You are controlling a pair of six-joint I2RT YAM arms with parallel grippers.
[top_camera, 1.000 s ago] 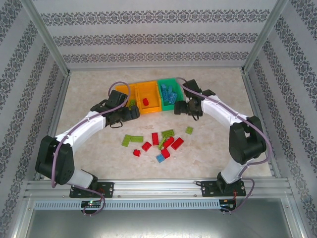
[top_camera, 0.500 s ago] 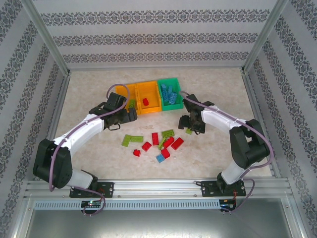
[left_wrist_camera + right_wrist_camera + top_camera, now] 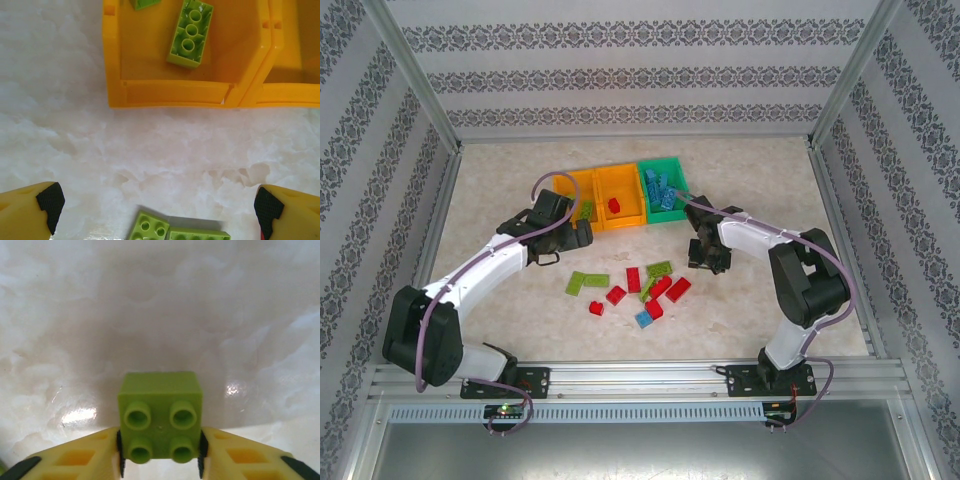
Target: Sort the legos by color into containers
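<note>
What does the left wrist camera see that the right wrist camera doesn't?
Left wrist camera: an orange bin with a long lime brick inside, two more lime bricks lying on the table, and the left end effector wide open. Right wrist camera: the right end effector pinching a square lime brick from both sides. Both: yellow fingers and the pale marbled table.

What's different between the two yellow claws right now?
The left claw is spread wide and holds nothing; the right claw is closed on a square lime brick. The left claw faces an orange bin holding a longer lime brick; the right claw looks onto bare marbled table. Both have yellow fingers with black pads.
</note>
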